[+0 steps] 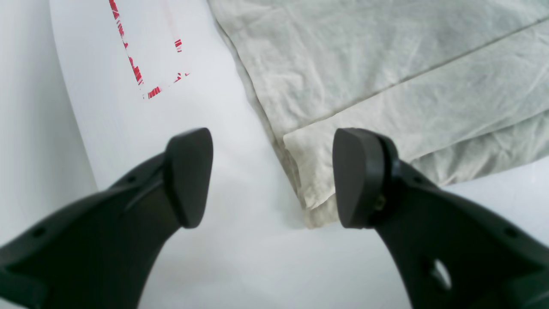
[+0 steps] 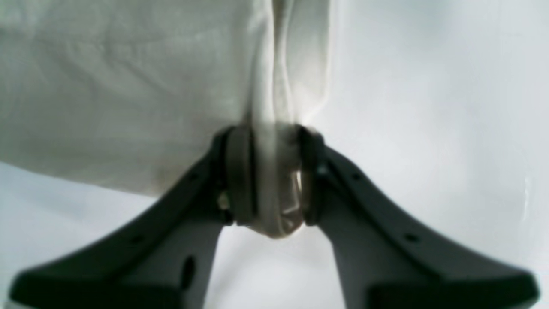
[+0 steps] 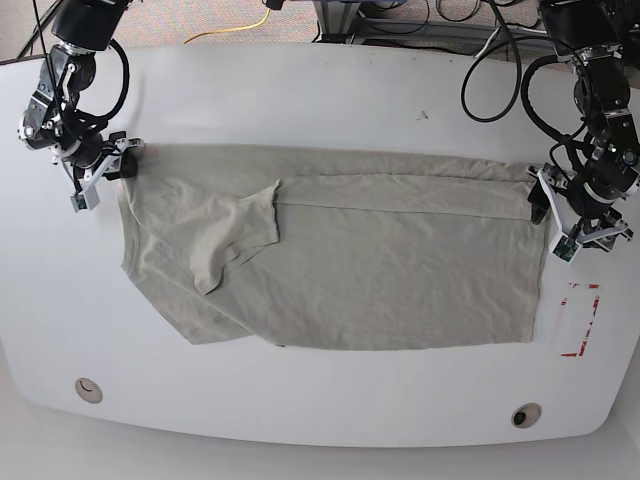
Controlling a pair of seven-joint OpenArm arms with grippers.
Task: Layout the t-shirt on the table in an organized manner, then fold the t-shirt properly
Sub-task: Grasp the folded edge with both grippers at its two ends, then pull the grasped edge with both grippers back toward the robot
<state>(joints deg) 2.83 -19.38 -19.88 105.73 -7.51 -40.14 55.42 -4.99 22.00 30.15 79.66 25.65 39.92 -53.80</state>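
The light khaki-grey t-shirt (image 3: 380, 270) lies spread across the white table (image 3: 320, 100), its far edge folded over in a long strip and one sleeve (image 3: 240, 230) lying on the body. My right gripper (image 3: 120, 160) is at the shirt's far left corner. The right wrist view shows that gripper (image 2: 272, 171) shut on a bunched fold of the t-shirt (image 2: 107, 86). My left gripper (image 3: 545, 215) hangs at the shirt's right edge. It (image 1: 273, 176) stands open, with the corner of the t-shirt (image 1: 386, 64) just inside its right finger (image 1: 356, 176) and nothing gripped.
A red-outlined rectangle (image 3: 580, 320) marks the table right of the shirt, also visible as the red mark (image 1: 137, 73). Two round holes (image 3: 88, 390) (image 3: 526, 414) sit near the front edge. Cables (image 3: 500, 60) hang over the far right side.
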